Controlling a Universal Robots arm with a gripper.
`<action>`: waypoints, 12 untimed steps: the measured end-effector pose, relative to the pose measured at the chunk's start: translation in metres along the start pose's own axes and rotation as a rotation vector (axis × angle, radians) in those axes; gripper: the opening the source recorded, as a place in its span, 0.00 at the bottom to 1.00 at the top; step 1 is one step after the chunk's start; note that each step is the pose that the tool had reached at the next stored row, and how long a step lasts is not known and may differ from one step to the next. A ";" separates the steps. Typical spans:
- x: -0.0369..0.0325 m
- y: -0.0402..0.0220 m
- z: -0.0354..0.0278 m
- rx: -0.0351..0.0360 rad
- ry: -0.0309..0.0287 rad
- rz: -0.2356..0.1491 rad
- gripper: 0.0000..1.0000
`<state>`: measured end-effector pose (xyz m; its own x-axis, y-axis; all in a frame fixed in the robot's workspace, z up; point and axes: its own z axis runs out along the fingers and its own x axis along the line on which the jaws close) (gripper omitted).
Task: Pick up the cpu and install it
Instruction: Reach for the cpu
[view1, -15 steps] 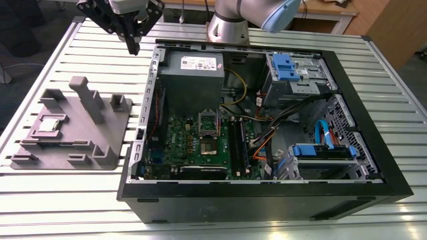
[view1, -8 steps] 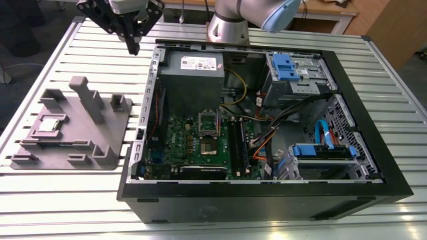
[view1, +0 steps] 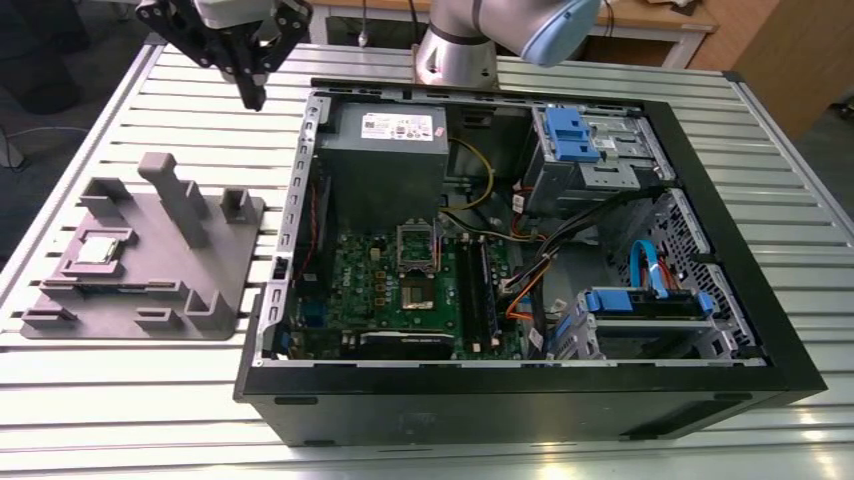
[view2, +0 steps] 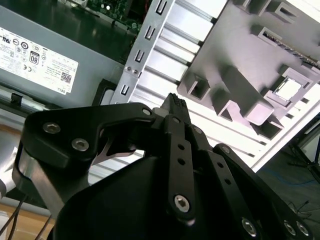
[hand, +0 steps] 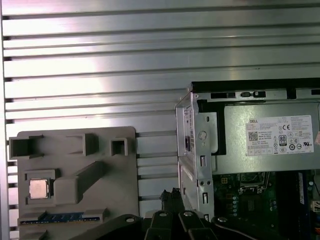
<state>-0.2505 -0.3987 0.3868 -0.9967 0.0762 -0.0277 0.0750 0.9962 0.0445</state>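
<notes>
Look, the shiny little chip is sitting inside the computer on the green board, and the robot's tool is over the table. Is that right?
Not quite. The cpu isn't on the green board: it sits in the grey tray beside the computer case, as the exterior view shows. The tool does hang over the table.

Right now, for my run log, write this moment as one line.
gripper: fingers shut, empty, above table beside case | cpu: lying in grey tray, untouched

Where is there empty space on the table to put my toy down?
Bare table lies nearer the camera than the grey tray, and beyond it below the claw. The gap between tray and computer case is narrow; inside the case is crowded.
</notes>
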 end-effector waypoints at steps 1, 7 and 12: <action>0.0025 -0.0001 0.0001 0.0001 -0.0002 0.000 0.11; 0.0155 -0.0009 0.0008 0.0012 -0.0007 0.000 0.11; 0.0255 -0.0015 0.0011 0.0023 -0.0010 0.000 0.11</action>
<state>-0.2761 -0.3981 0.3849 -0.9967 0.0761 -0.0288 0.0749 0.9963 0.0422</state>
